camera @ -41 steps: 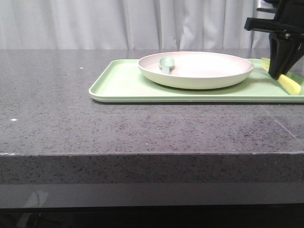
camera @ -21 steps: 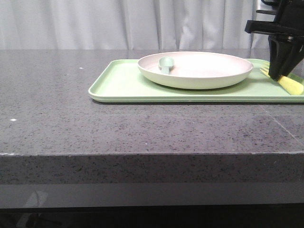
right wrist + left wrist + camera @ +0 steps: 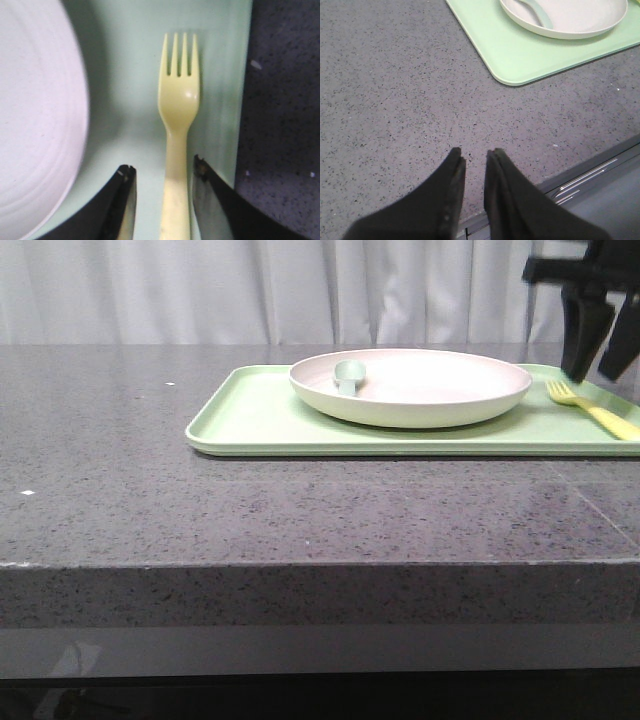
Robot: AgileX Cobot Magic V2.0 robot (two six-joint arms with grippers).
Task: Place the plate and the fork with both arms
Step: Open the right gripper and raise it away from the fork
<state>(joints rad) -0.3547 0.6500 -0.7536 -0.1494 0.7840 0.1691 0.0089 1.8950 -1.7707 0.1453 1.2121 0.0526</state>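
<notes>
The cream plate (image 3: 420, 400) sits on the light green tray (image 3: 260, 415). The yellow fork (image 3: 595, 412) lies flat on the tray, right of the plate. My right gripper (image 3: 590, 375) hangs open just above the fork's handle. In the right wrist view the gripper (image 3: 162, 172) straddles the fork (image 3: 178, 95) without touching it, with the plate (image 3: 35, 115) beside it. My left gripper (image 3: 475, 155) is empty, its fingers a narrow gap apart, over bare table near the front edge. It is well away from the tray (image 3: 515, 55) and the plate (image 3: 570, 25). It is out of the front view.
A pale grey-green spoon (image 3: 350, 373) lies in the plate's left side; it also shows in the left wrist view (image 3: 537, 11). The dark speckled table (image 3: 120, 440) extends left of the tray. The fork lies close to the tray's right rim (image 3: 244, 100).
My right gripper has let go of the fork and risen. The fork now lies free on the tray. The plate and spoon have not moved.
</notes>
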